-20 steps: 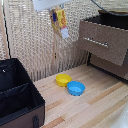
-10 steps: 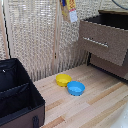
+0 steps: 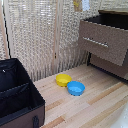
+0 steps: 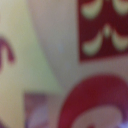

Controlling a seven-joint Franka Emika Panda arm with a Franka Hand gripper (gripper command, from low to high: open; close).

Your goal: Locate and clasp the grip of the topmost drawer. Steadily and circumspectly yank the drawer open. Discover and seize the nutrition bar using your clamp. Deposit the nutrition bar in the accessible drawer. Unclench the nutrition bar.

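At the exterior view's right, the dresser [image 3: 117,47] stands on the pale wood floor [image 3: 95,107] with the topmost drawer [image 3: 102,41] pulled out toward the room, its silver handle [image 3: 96,42] facing forward and its dark inside exposed from above; judged ready to receive a drop. Left foreground: black fabric bin [image 3: 17,95], open-topped, well apart from the dresser. Behind everything, a pale woven screen [image 3: 40,35]. On the floor between bin and dresser, a yellow bowl [image 3: 63,79] and a blue bowl [image 3: 76,88] sit touching, both upright. Top edge of the exterior view: the nutrition bar [image 3: 77,4], orange-yellow, is only partly in frame, high up and short of the drawer, so presumably carried. Gripper itself is out of frame there. Wrist view is filled by blurred red, yellow and pale print, the bar's face pressed close to the lens [image 4: 100,30]; fingers not visible, so jaw opening cannot be told. Judgement: transport step, release not yet due.
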